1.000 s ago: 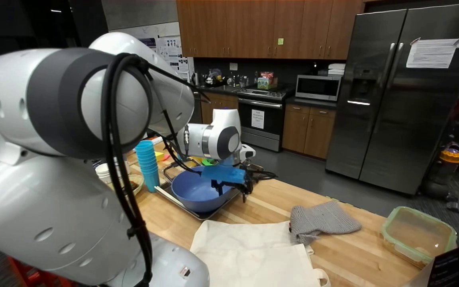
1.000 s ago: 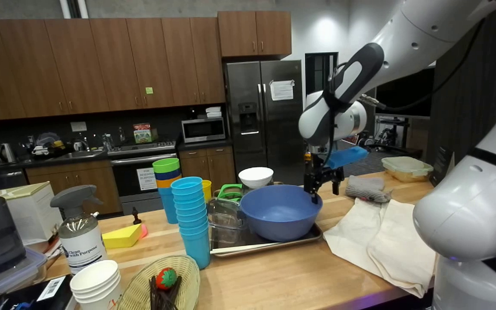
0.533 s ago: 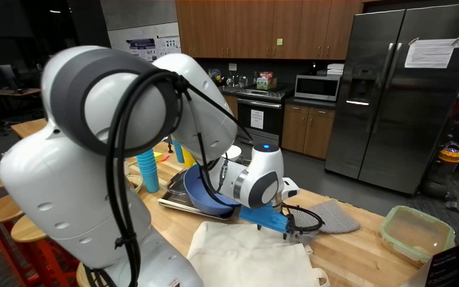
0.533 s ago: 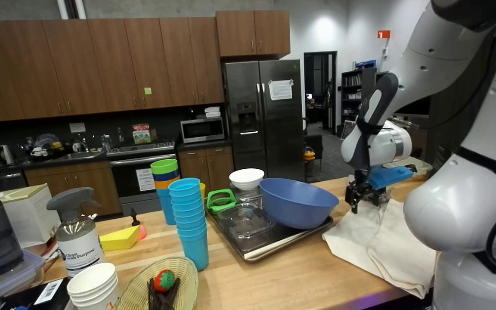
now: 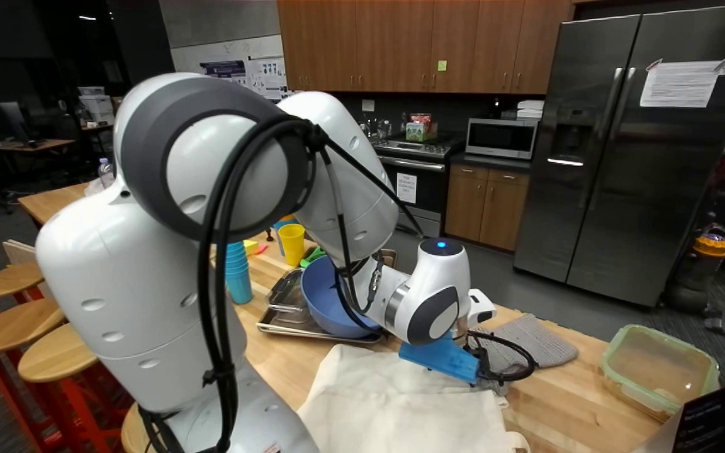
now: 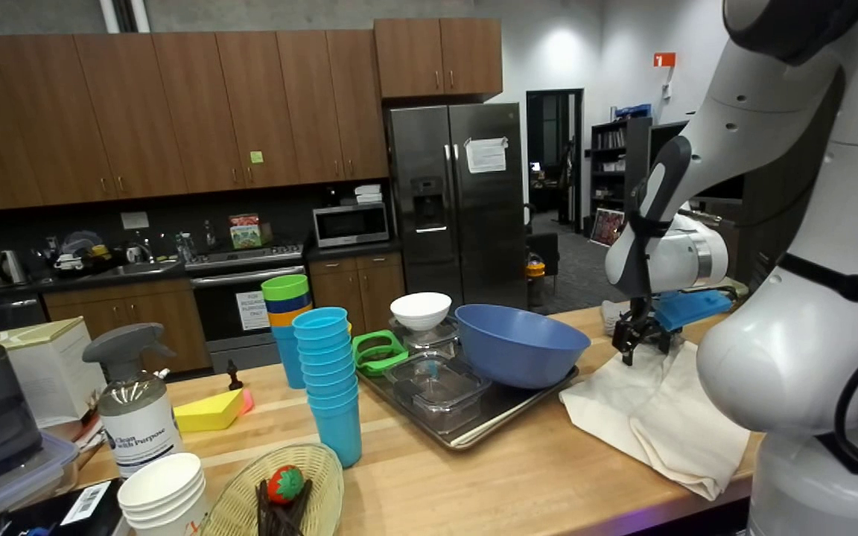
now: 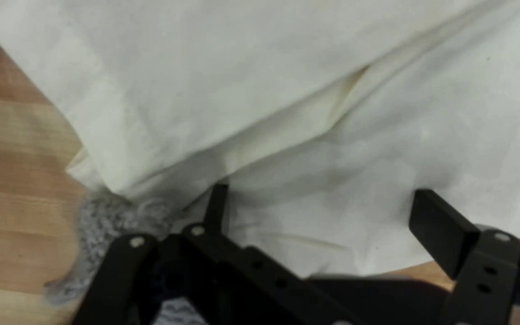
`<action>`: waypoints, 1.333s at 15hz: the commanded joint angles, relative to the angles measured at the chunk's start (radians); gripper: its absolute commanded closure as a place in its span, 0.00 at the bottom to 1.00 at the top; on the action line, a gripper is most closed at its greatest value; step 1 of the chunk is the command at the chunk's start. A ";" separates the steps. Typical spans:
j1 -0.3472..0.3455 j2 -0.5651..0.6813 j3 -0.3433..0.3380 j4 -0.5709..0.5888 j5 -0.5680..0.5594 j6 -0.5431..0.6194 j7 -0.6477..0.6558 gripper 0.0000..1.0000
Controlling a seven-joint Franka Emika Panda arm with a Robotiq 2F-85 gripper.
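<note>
Basket point(image 6: 327, 487), woven, sits at the bottom of the frame, left of centre, in an exterior view; it contains a red-and-green item point(image 6: 285, 484) and dark sticks point(image 6: 278, 517). To its left, paper cups point(image 6: 168, 497) are nested in a stack. Behind the basket, blue cups point(image 6: 332, 402) form a tall upright stack. Next in depth, mid-frame, the tray point(image 6: 459, 444) carries a clear container point(image 6: 440, 387), a green item point(image 6: 378, 351) and a blue bowl point(image 6: 522, 346), tilted, rim lower at frame right. Behind these stands a white bowl point(image 6: 421, 309).

At the right of the frame in an exterior view, a green-rimmed container point(image 5: 661, 371) rests on the table point(image 5: 579, 402); its contents cannot be made out.

Arm point(image 5: 199, 151) rises at the left of the same frame, bends at its raised elbow and slopes down to centre, directing the gripper point(image 7: 321, 192) downward. Jaws stand well apart. Cream cloth point(image 7: 332, 216) lies beneath, visible between the fingers point(image 7: 443, 230); contact cannot be determined. Grey knit cloth point(image 7: 102, 239) lies at lower left in the wrist view.
</note>
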 commanded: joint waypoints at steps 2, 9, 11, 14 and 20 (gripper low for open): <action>-0.003 -0.001 0.004 0.000 0.000 -0.001 0.001 0.00; -0.004 -0.001 0.004 0.000 0.000 -0.001 0.001 0.00; -0.004 -0.001 0.004 0.000 0.000 -0.001 0.001 0.00; 0.015 0.017 0.008 0.003 0.030 0.009 0.002 0.00; 0.049 0.031 0.012 0.006 0.099 0.035 -0.006 0.26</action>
